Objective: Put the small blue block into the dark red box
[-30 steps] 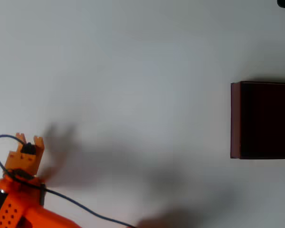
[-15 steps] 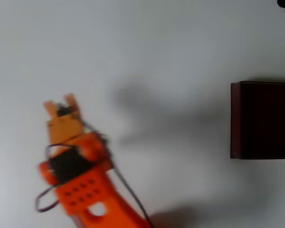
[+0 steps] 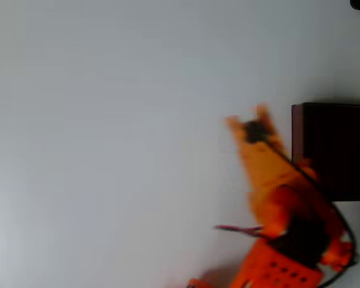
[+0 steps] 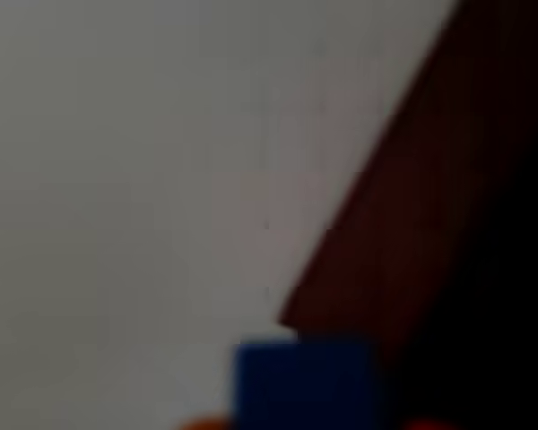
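Wrist view: the small blue block [image 4: 305, 381] sits at the bottom edge, flanked by blurred orange finger material; the end effector appears closed on it, though blur limits certainty. Just beyond the block, the dark red box [image 4: 403, 224] presents its maroon wall, with the pale tabletop [image 4: 117, 179] to the left. Overhead view: the end effector [image 3: 247, 120] is motion-blurred, tips just left of the dark red box [image 3: 297, 150], over the tabletop [image 3: 108, 150].

small blue block [image 4: 305, 381] at bottom edge, blurred | dark red box [image 4: 430, 224] at right | pale table [image 4: 125, 179]
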